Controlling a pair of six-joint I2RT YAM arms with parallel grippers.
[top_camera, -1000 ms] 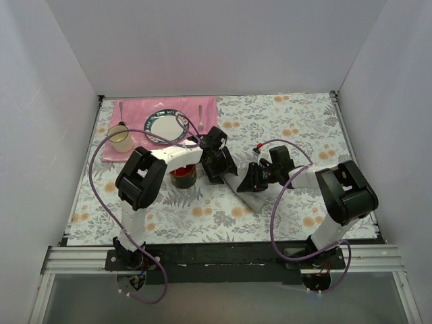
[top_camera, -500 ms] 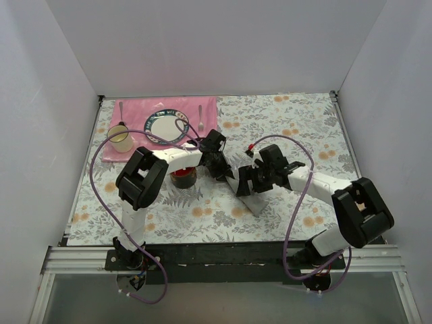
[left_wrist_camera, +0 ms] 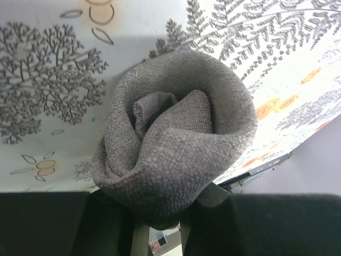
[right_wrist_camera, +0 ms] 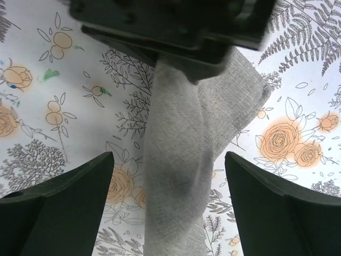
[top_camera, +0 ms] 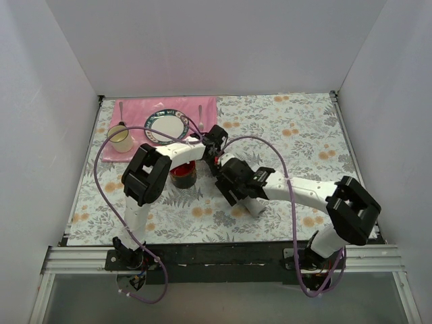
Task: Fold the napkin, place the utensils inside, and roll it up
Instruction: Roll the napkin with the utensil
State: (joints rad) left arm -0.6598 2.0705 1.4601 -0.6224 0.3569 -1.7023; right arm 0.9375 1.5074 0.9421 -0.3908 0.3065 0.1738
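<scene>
The grey napkin [left_wrist_camera: 176, 133] is rolled into a tube, and the left wrist view looks straight at its coiled end. My left gripper [left_wrist_camera: 160, 216] is shut on that end from below. In the overhead view it [top_camera: 219, 160] sits mid-table beside the right gripper [top_camera: 229, 182]. My right gripper [right_wrist_camera: 168, 160] is open wide, its fingers [right_wrist_camera: 64, 197] straddling the napkin roll [right_wrist_camera: 178, 181] without touching it. A short grey stretch of napkin [top_camera: 255, 204] shows under the right arm. The utensils are out of the wrist views.
At the back left a pink placemat [top_camera: 135, 111] carries a plate [top_camera: 167, 127], a silver fork [top_camera: 200, 116], a silver spoon [top_camera: 121, 111] and a yellow mug [top_camera: 121, 138]. A red and black round object [top_camera: 183, 174] stands just left of the grippers. A floral cloth [top_camera: 304, 128] covers the table.
The right gripper has opened and slid left along the napkin, close to the left gripper. The left gripper has closed on the napkin's end and shifted slightly back.
</scene>
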